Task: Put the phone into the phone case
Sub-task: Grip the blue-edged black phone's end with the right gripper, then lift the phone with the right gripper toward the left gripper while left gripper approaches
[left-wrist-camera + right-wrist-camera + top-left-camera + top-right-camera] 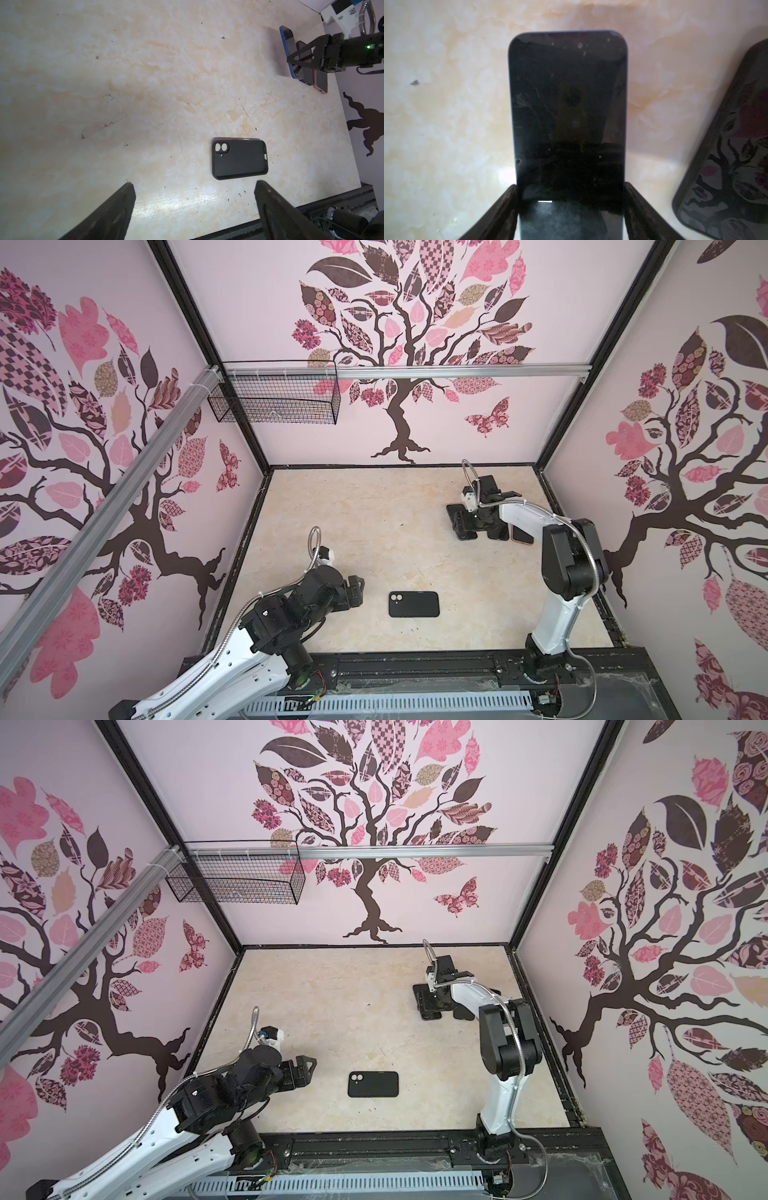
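Note:
The black phone case [414, 604] [373, 1084] lies flat with its open side up near the table's front middle, and also shows in the left wrist view [240, 160]. My left gripper [356, 591] [194, 187] hovers open just left of it, holding nothing. At the back right, my right gripper [478, 526] [571, 187] is shut on the long sides of a blue-edged phone [568, 104] [285, 41] [457, 522]. The phone has a dark screen and looks tilted up from the table.
Two more phones lie beside the held one: a dark one [307, 76] [726, 166] and a pink-edged one [321, 83] [523, 536]. A wire basket [274, 402] hangs on the back wall. A black rail [415, 668] runs along the table's front edge.

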You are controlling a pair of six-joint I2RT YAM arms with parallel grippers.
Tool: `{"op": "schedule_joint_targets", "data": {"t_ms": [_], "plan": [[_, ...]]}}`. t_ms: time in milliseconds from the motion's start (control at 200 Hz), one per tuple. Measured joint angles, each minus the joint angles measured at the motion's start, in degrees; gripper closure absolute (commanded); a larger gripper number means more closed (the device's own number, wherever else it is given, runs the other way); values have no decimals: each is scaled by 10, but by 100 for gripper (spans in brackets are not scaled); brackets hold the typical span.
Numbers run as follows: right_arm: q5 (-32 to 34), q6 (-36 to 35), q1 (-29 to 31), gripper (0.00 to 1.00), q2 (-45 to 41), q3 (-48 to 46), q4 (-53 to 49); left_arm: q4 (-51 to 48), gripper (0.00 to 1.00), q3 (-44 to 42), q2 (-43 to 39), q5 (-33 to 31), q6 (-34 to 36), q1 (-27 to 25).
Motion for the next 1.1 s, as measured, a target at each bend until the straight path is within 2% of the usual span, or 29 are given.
{"op": "schedule_joint_targets", "data": {"t_ms": [180,405,620,750,970,1100], "plan": [[-37,13,11,63,-80,-51,10,30,7,0,52,33,11,6],[-87,31,55,64,-196,-152,58,62,7,16,137,83,39,9],[-134,47,88,65,-277,-227,103,110,8,49,185,146,53,16],[-149,52,102,65,-341,-275,128,150,11,62,209,219,59,47],[-169,68,126,66,-426,-319,161,255,19,64,256,372,34,144],[-169,74,152,66,-454,-336,167,303,21,74,301,440,25,159]]}}
